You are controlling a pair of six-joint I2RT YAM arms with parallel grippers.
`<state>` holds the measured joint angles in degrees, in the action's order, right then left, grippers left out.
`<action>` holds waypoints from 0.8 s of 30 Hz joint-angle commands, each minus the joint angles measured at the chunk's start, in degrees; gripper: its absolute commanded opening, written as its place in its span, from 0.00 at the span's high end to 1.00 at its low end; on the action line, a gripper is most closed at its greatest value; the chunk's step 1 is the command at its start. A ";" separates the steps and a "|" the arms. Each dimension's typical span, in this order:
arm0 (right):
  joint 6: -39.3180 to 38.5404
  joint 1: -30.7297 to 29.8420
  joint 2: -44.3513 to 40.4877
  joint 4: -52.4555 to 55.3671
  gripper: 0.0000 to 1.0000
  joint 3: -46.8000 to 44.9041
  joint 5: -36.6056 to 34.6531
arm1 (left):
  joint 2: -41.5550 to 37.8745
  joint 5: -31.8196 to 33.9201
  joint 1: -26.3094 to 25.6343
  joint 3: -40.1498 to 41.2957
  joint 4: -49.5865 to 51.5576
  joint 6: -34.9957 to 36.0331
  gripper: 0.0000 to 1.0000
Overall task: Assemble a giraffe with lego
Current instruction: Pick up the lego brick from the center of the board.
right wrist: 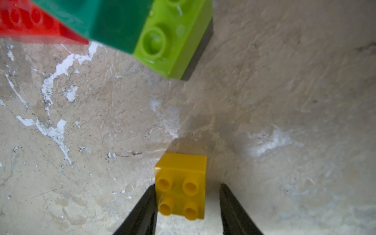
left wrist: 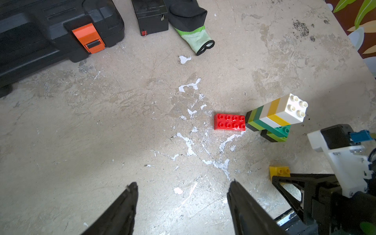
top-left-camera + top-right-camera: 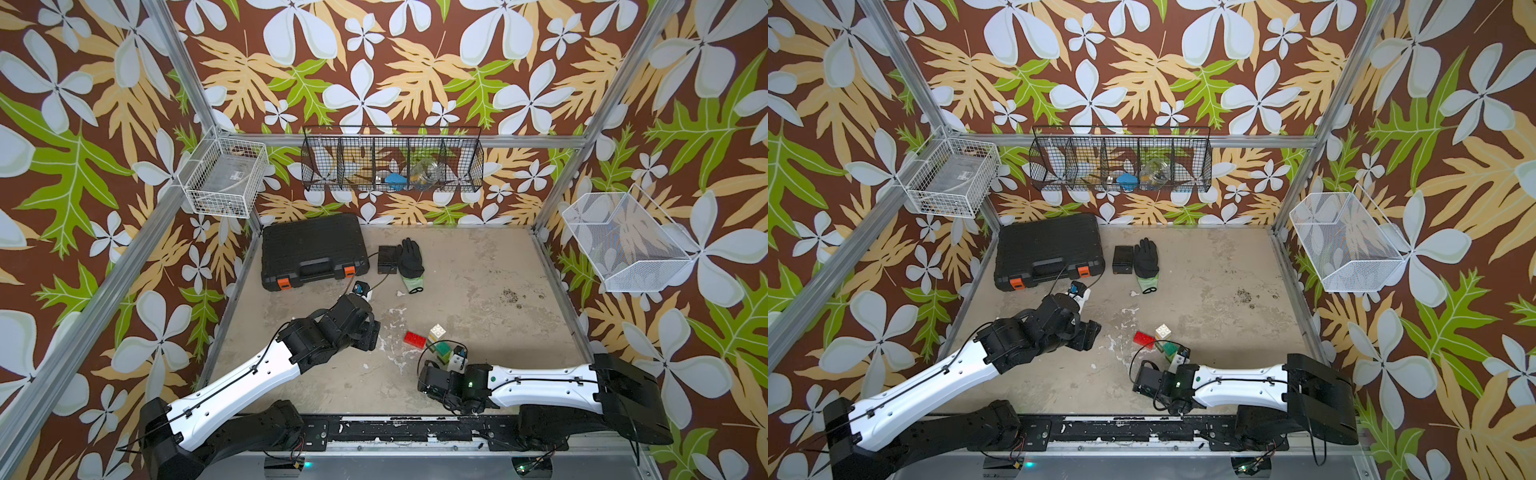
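Observation:
The partly built giraffe (image 2: 272, 116) stands upright in both top views (image 3: 440, 345) (image 3: 1168, 344): black and lime legs, a dark green body, a white-yellow-white neck. A loose red lego brick (image 2: 229, 121) lies flat against its foot (image 3: 414, 338). A small yellow brick (image 1: 181, 187) lies on the table between the jaws of my right gripper (image 1: 187, 185). One finger touches the brick and the other stands a little off it. My left gripper (image 2: 183, 182) hangs open over bare table to the left of the bricks, holding nothing.
At the back left lie a black tool case (image 3: 313, 249), a small black box (image 3: 387, 258) and a black-and-green glove (image 3: 410, 262). Wire baskets (image 3: 392, 160) hang on the walls. The metal frame (image 3: 557, 291) bounds the table.

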<state>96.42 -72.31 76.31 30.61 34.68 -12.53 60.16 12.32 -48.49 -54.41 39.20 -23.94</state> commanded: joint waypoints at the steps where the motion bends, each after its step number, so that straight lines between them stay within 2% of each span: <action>1: -0.51 0.29 -0.37 -0.01 0.49 -0.56 -1.57 | -0.01 0.13 0.12 -0.02 -0.09 -0.29 0.27; 13: -8.12 0.69 1.73 0.68 0.52 0.58 -3.02 | 0.13 -1.00 0.07 1.41 -0.97 -2.50 0.27; 17: -9.22 0.71 1.33 1.13 0.66 0.28 -3.37 | 0.39 -0.93 0.07 1.41 -0.98 -3.07 0.27; 24: -11.87 0.66 -1.46 3.11 0.83 0.08 -2.94 | 0.99 -1.06 0.12 1.18 -1.29 -3.99 0.27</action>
<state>86.63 -71.57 75.66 31.48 34.26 -14.90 60.88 11.55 -48.49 -53.08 38.85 -27.16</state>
